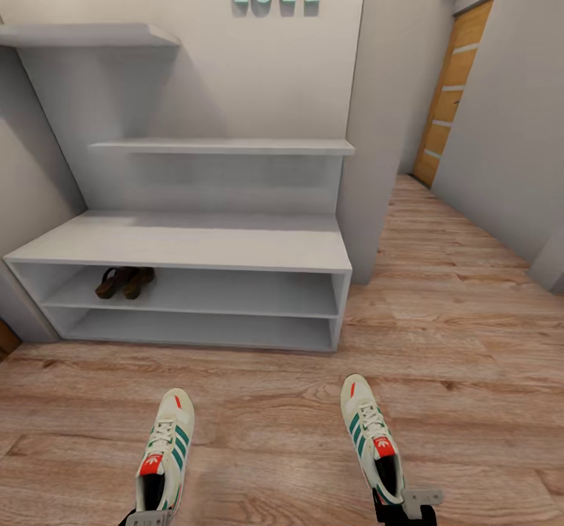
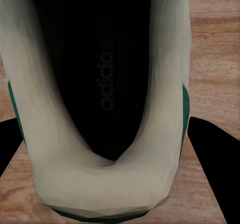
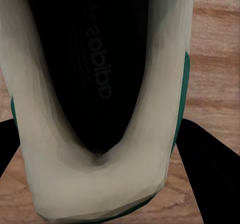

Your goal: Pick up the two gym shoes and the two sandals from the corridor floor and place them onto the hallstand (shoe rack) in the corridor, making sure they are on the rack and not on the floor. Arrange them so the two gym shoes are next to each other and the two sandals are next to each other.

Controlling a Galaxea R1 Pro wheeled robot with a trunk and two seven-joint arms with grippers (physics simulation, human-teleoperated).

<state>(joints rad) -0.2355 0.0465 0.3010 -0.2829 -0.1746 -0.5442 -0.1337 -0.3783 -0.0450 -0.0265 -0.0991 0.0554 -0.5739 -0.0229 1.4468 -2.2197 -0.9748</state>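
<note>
Two cream gym shoes with green stripes point toe-first at the hallstand [image 1: 196, 240]. My left gripper [image 1: 149, 516] is shut on the heel of the left gym shoe [image 1: 168, 432], and my right gripper [image 1: 403, 502] grips the heel of the right gym shoe [image 1: 362, 416]. In the left wrist view the cream heel [image 2: 100, 184] sits between the dark fingers [image 2: 212, 164] of the left gripper [image 2: 106, 121]. The right wrist view shows the other heel [image 3: 95, 189] clamped by the right gripper [image 3: 97, 121]. Both brown sandals [image 1: 125, 281] lie side by side on the rack's middle shelf, at its left end.
Wood-plank corridor floor [image 1: 274, 400] lies between me and the rack. Two white wall shelves [image 1: 227, 146] hang above it. A wall pillar [image 1: 384, 157] stands right of the rack, and the corridor runs back on the right to a wooden door [image 1: 454, 91].
</note>
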